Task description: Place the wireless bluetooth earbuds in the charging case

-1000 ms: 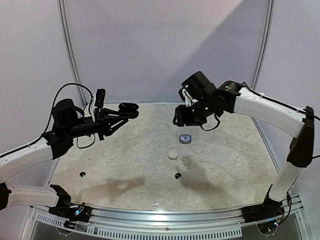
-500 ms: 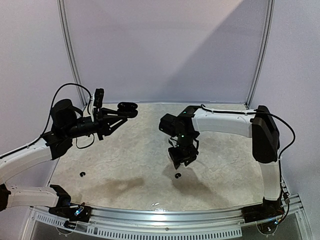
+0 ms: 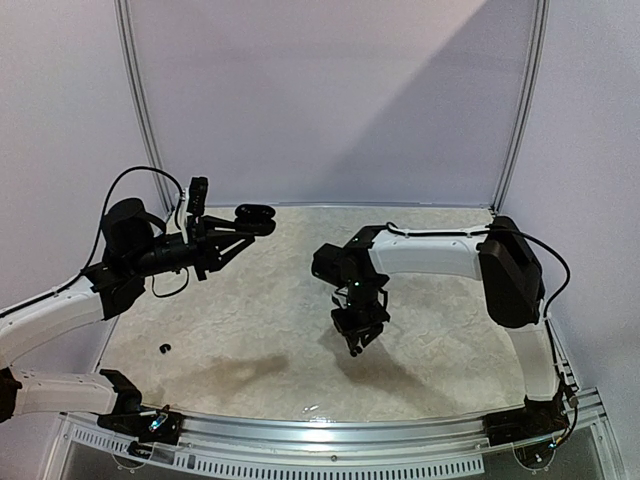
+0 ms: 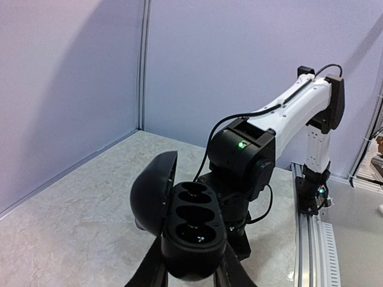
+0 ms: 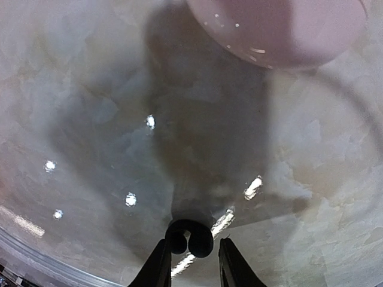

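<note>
1. Earbud placement comes first: a black earbud [image 5: 190,237] lies on the table [image 3: 250,310], directly between the tips of the right gripper [image 5: 190,254], which points down at the surface.
2. The jaws bracket the bud narrowly. One finger seems to touch it and the other sits just beside it, so I cannot tell whether they are pinching it or only framing it.
3. The left gripper [image 4: 191,272] is raised well above the table's far left side, clenched on the charging case [image 4: 192,236], one finger on each flank.
4. The case's lid [image 4: 152,194] is swung open to one side, so its hollows face the wrist camera.
5. A second black earbud [image 3: 164,348] rests alone near the table's left front, well apart from both grippers.
6. The bud under the right gripper is glossy black and curled like a small hook.
7. The case is a smooth, rounded black shell with scooped cavities in a row; a faint green glint shows in the nearest one.
8. The tabletop is pale, marbled and shiny, speckled with bright reflections and darkened by the arm's shadow.
9. A pale rounded object [image 5: 281,30] is cut off by the top edge of the right wrist view, and what it is stays unclear.
10. From the overhead camera the bud shows at the right gripper's fingertips.
11. The lower end of the case hides the left fingertips.
</note>
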Motion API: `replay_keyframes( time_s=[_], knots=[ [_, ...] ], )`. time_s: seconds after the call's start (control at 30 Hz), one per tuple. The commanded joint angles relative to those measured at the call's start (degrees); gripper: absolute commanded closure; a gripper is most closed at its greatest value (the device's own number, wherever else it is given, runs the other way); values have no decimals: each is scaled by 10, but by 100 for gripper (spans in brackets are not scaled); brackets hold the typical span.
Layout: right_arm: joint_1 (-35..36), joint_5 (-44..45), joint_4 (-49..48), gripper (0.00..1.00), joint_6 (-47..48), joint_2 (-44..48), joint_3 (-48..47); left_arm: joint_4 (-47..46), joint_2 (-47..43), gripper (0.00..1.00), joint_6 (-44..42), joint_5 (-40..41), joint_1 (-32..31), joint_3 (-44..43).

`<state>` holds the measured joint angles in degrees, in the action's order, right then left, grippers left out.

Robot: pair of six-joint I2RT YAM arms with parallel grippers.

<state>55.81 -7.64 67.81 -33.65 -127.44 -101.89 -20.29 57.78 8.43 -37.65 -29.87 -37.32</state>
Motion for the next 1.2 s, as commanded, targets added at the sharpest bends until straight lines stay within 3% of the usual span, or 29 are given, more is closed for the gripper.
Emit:
replay_keyframes(
  time_s=[0.0,0.7,1.03,1.17],
  knots=[
    [-1,10,-4,74,2,-12,-14,-3,0,100,-2,4,3,8],
    [1,2,-3,83,3,-28,-3,-1,-1,100,-4,4,5,8],
    [2,15,4,100,1,-21,-13,-1,-3,100,-5,8,5,9],
    [2,39,4,100,4,-2,-24,-5,-6,100,-9,26,5,11]
  ],
)
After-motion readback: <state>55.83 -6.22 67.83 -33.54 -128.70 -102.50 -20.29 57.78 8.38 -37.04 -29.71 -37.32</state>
